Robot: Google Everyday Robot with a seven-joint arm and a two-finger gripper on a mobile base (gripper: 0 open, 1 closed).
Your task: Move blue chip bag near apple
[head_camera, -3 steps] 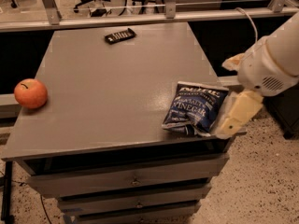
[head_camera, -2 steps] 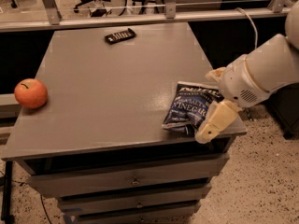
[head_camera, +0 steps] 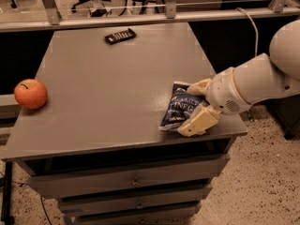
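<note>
The blue chip bag [head_camera: 179,109] lies crinkled near the front right corner of the grey table [head_camera: 108,88], its white "VINEGAR" lettering facing up. My gripper [head_camera: 188,108] comes in from the right and is open. One cream finger [head_camera: 199,85] is behind the bag's far edge and the other finger [head_camera: 198,121] is at its near edge, so the bag's right part sits between them. The red-orange apple [head_camera: 30,93] rests at the table's left edge, far from the bag.
A small flat black remote-like object [head_camera: 120,35] lies at the back of the table. Drawers [head_camera: 133,182] sit below the tabletop. A glass railing [head_camera: 140,8] runs behind the table. The table's front and right edges are close to the bag.
My arm has moved left toward the bag, and the fingers now straddle its right side. The bag has shifted slightly left, and the apple has not moved.
</note>
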